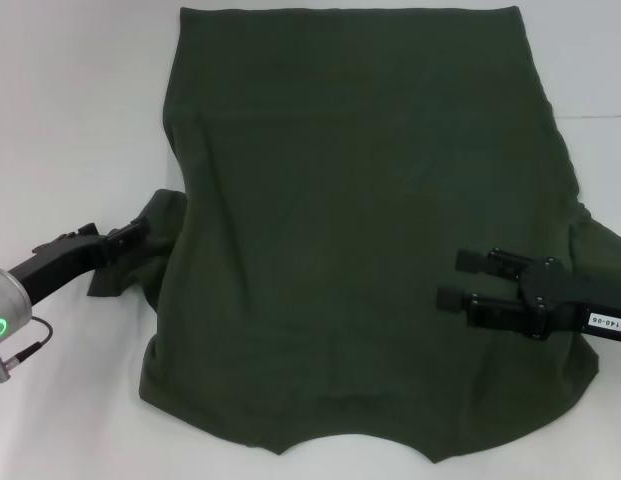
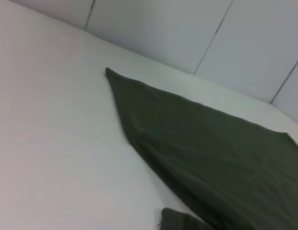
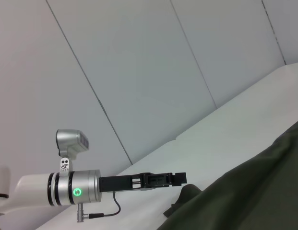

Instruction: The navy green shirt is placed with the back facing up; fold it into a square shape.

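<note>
The navy green shirt [image 1: 360,230] lies spread across the worktop [image 1: 70,120]; left gripper [image 1: 140,230] is open at its sleeve, right gripper [image 1: 452,278] hovers with jaws spread.

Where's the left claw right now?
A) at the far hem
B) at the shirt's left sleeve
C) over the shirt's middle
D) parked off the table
B: in the head view the left claw sits at the bunched left sleeve of the shirt, at the shirt's edge, while the right claw is open over the shirt's right side.
</note>
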Available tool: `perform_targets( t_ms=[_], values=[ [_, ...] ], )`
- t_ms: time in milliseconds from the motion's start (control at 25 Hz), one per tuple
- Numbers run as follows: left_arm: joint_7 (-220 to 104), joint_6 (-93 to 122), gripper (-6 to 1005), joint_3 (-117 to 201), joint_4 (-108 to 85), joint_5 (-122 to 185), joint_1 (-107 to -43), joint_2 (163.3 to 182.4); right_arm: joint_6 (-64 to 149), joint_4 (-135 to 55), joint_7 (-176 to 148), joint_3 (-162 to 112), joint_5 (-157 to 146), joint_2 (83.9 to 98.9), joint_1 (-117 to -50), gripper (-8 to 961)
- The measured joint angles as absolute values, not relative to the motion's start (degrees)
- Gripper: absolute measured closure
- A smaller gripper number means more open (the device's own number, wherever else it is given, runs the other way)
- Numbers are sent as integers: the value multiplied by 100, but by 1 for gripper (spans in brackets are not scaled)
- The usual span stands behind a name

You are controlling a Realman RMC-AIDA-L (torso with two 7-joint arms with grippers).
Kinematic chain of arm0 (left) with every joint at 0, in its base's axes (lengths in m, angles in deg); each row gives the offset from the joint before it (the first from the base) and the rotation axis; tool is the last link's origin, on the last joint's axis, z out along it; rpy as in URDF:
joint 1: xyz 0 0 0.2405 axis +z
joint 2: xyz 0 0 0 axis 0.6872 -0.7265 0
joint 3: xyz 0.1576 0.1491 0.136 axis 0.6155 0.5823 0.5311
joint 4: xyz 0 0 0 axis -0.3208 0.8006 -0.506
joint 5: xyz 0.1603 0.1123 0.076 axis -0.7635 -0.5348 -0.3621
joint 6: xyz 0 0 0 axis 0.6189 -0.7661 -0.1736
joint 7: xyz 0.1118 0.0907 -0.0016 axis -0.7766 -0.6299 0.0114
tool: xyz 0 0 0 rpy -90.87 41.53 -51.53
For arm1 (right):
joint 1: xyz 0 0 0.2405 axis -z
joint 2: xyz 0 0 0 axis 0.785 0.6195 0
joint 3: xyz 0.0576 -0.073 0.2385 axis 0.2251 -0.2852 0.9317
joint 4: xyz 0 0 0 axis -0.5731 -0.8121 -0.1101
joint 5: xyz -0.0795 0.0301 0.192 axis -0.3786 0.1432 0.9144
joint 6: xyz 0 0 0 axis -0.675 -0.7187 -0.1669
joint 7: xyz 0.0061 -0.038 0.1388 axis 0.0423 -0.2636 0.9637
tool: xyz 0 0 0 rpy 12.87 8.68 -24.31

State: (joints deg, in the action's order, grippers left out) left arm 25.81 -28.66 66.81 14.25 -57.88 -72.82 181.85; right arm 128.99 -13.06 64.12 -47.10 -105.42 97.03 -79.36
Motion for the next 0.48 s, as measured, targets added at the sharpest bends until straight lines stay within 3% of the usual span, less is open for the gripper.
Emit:
perform_targets(
  t_ms=[480],
  values=[
    [2552, -2576, 91, 6763, 1326, -5832, -7347, 18185, 12857, -1305, 6423, -4708, -10542, 9716, -7942, 47]
  ],
)
